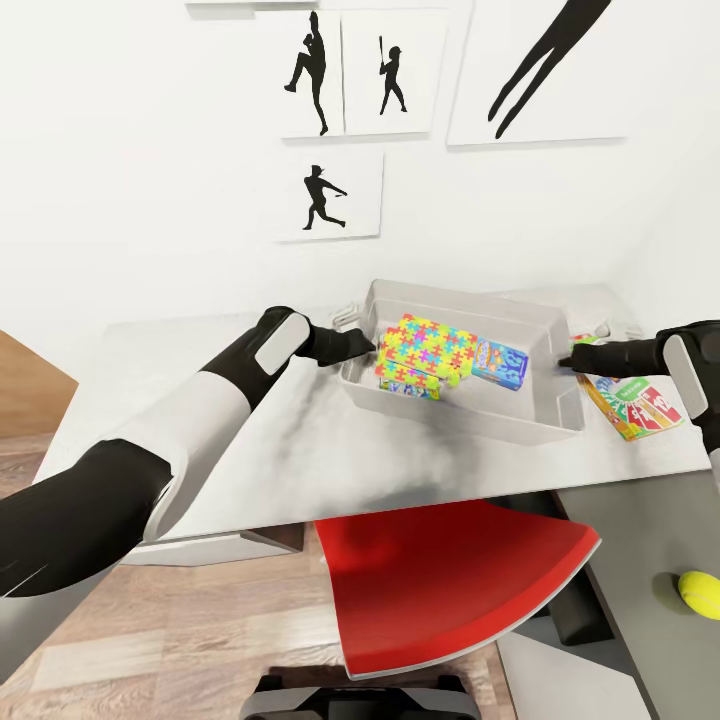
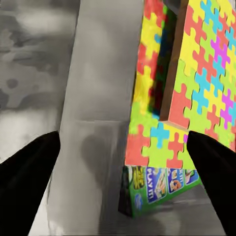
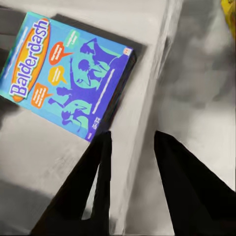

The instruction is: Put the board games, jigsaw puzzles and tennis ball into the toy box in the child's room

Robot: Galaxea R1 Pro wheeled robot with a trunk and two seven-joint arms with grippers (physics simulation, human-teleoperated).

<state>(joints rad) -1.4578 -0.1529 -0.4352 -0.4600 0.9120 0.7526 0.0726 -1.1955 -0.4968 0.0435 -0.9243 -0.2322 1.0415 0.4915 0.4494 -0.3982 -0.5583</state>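
Light grey plastic toy box (image 1: 555,322) on the grey worktop (image 1: 300,440) holds jigsaw squares (image 1: 432,350) and blue game box (image 1: 500,362). Both pincers, left (image 1: 372,342) and right (image 1: 565,362), straddle opposite rims, released. We judge: clench evenly, keep tub level

Smooth matt grey plastic toy box (image 1: 455,405), glossy printed blue board game (image 3: 69,73).

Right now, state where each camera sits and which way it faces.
Head view: high, looking down at the table, toy box and both arms.
Left wrist view: at the left gripper, facing the jigsaw puzzles and the green-edged board game.
Right wrist view: at the right gripper, straddling the box rim, facing the blue board game.
All views share the toy box.
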